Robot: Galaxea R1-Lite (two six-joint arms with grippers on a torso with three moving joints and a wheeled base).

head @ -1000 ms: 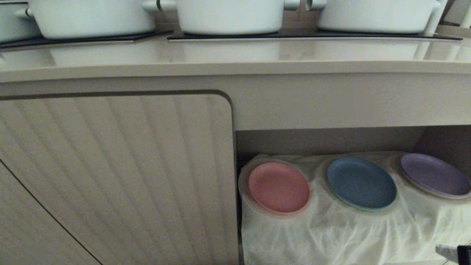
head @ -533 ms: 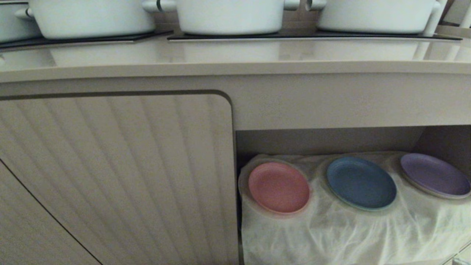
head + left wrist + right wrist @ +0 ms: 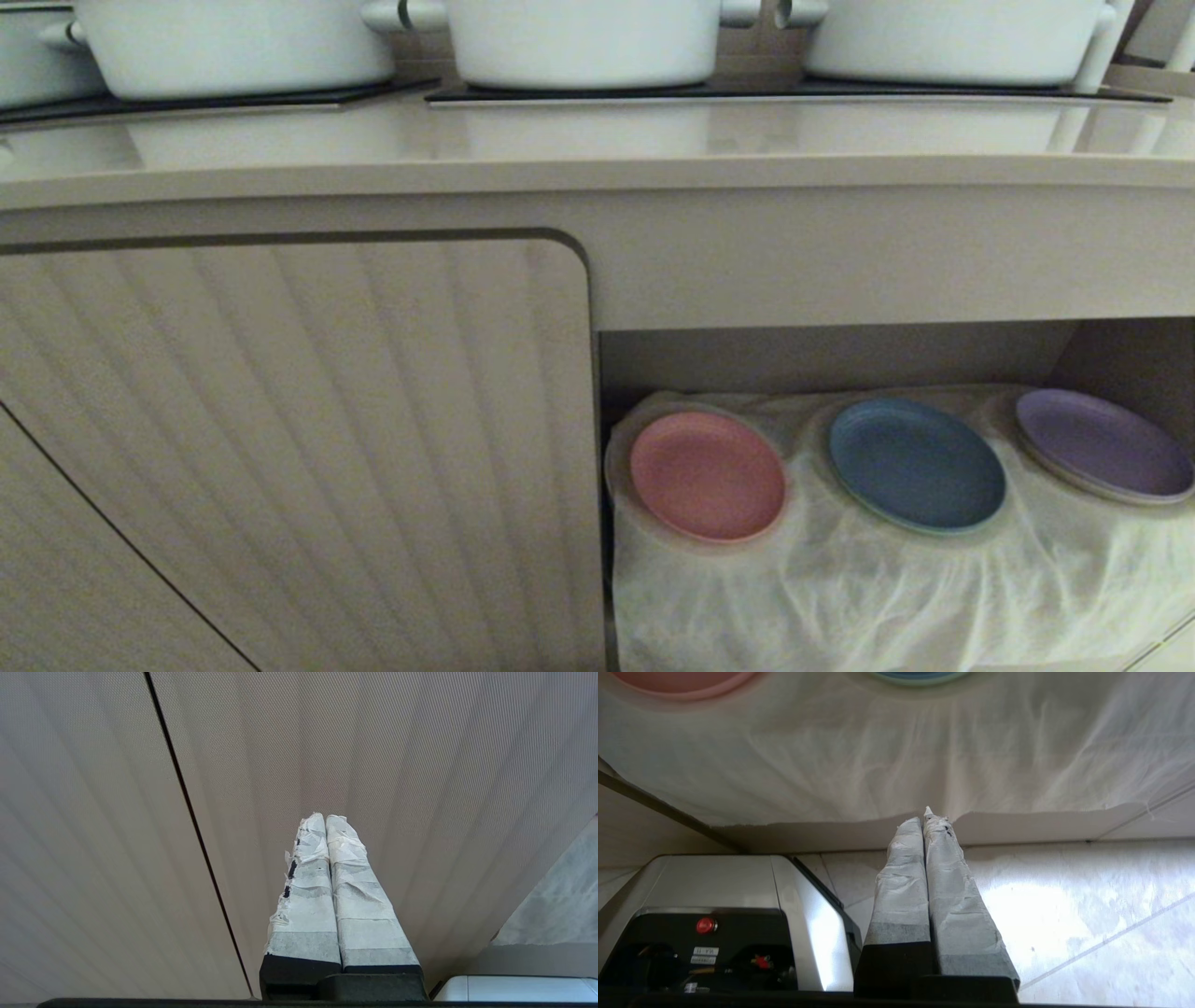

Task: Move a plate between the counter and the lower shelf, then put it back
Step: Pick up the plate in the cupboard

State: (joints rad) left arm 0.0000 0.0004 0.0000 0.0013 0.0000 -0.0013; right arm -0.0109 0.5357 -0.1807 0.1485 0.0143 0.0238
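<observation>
The plate lay flat on the cloth-draped lower shelf, ahead of and above the right gripper — jaws pressed together, empty. It looked light, stiff, matte — best pinched at its raised near rim

**Three views, one shared cloth**

Your head camera looks forward and down at the counter, with the shelf at lower right. The left wrist camera faces the ribbed door closely. The right wrist camera, low near the floor, shares the cloth and plate rim.
</observation>
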